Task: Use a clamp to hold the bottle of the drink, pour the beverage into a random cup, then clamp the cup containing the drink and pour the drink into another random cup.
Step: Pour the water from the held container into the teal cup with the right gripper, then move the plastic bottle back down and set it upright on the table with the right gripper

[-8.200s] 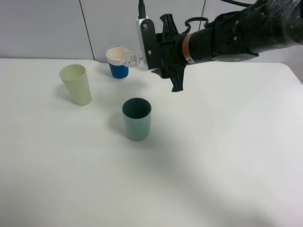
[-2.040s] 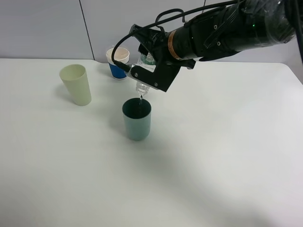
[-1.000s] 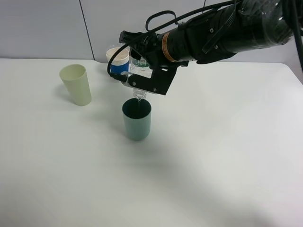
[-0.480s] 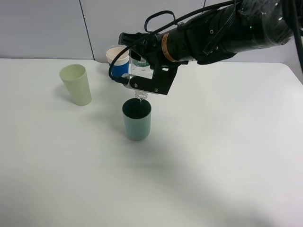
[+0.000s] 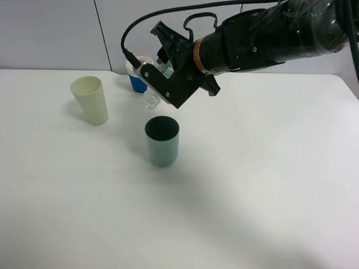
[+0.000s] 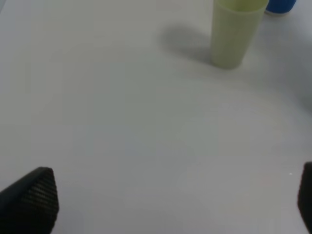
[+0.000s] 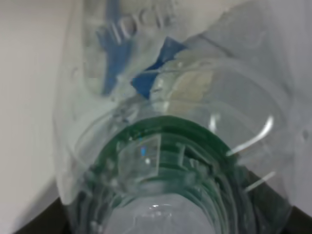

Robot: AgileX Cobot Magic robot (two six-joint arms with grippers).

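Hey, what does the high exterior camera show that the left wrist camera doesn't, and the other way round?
Only the high camera: the right gripper, jaws shut on the bottle, which is tilted mouth-down near the teal tumbler.
Only the left wrist camera: the left gripper, jaws wide open with nothing between them.
Both: the pale yellow-green tumbler, the blue paper cup and the white table.

Teal tumbler, pale yellow-green tumbler, blue-sleeved paper cup – green-labelled clear bottle.
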